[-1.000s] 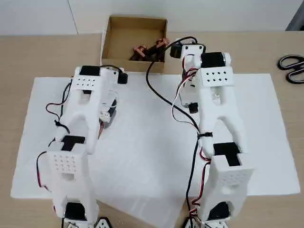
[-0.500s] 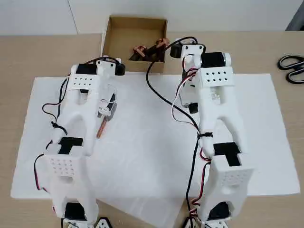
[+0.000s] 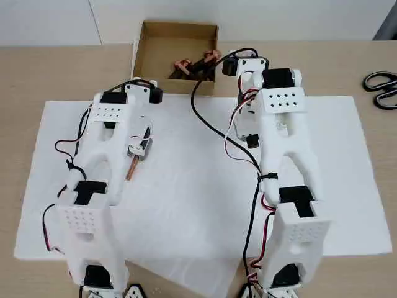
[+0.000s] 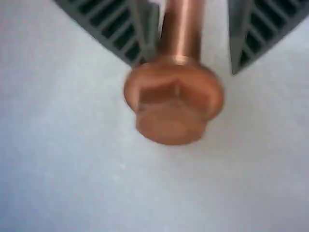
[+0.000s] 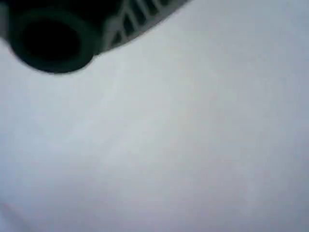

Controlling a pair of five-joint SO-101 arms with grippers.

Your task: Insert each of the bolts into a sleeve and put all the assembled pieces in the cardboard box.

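Once I hold the bolt (image 4: 174, 104) by its shank in the left pincer (image 4: 190, 50), I should align it squarely with the sleeve (image 5: 50, 41); the right pincer's (image 5: 99, 29) grip I cannot tell.

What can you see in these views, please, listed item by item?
bolt: one, copper, on the sheet between the left gripper's open fingers
sleeve: one, black, in the right gripper
assembled pieces: several, exact count unclear, copper and black, inside the box's right side
cardboard box: one, brown, at the table's far edge
paper sheet: one, white, under both arms
scissors: one pair, black handles, far right on the table
table: one, light wood
left gripper: open around the bolt
right gripper: shut on the sleeve
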